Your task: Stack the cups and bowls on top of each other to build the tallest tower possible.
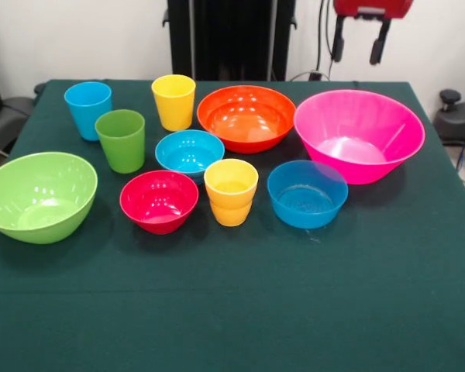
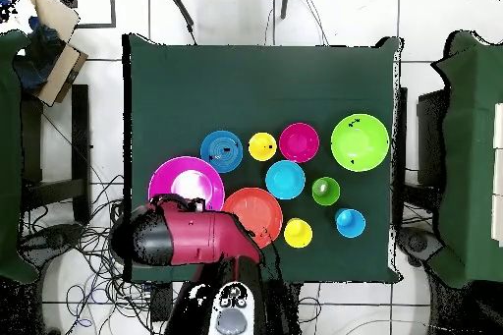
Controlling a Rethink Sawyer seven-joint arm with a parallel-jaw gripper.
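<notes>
Gripper (image 1: pixel 359 39) fingers spread apart, holding nothing, raised above pink bowl (image 1: pixel 359 136); cups and bowls sit unstacked on desk (image 1: pixel 294 294)

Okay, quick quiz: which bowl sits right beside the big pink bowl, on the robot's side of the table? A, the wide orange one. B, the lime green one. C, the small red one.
A: in the front view the wide orange bowl stands right next to the large pink bowl in the back row.
</notes>
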